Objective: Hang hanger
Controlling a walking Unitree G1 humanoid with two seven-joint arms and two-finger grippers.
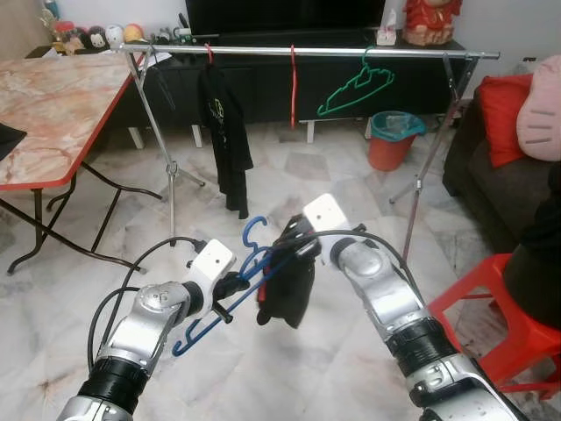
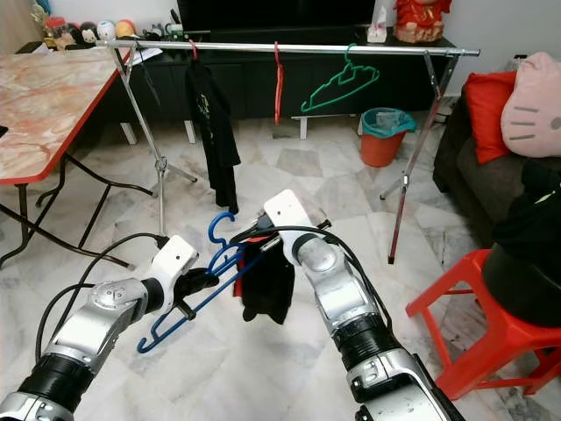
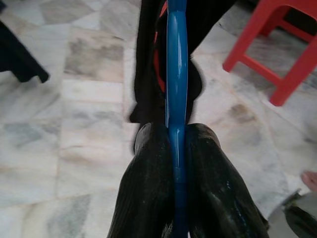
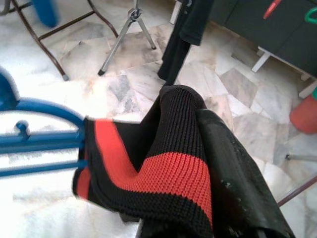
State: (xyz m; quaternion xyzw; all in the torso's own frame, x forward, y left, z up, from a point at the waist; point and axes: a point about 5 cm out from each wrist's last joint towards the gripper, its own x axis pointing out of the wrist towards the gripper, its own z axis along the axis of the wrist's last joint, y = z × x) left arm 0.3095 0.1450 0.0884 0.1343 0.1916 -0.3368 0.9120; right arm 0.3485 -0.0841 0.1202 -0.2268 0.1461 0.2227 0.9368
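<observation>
Left tool (image 1: 235,288): closed on the blue hanger (image 1: 215,307); in the left wrist view both black fingers (image 3: 148,188) press the blue bar (image 3: 177,99) from either side.
Right tool (image 1: 294,241): clamped on a black garment with a red band (image 4: 163,173); one black finger (image 4: 237,178) lies against the knit in the right wrist view; the cloth covers the tips.
Blue hanger: held in the air between the two tools, tilted, hook (image 1: 252,230) up toward the right tool, lower end hanging below the left tool over the floor.
Black garment (image 1: 289,289): draped at the hanger's upper end, hanging down just below the right tool, touching the blue bars (image 4: 39,139).
Floor (image 1: 289,167): pale marble tiles, under both tools.
Clothes rail (image 1: 351,53): metal bar on a stand, well ahead of and above both tools.
On the rail: black shirt (image 1: 223,132) ahead of the left tool; red hanger (image 1: 294,83) near the middle; green hanger (image 1: 355,88) ahead of the right tool.
Orange bin (image 1: 392,140): beyond the rail, on the right tool's side.
Red stool (image 1: 500,324): just outside the right arm.
Surface (image 1: 53,105): marble-patterned top with red edge, well off the left tool's side.
</observation>
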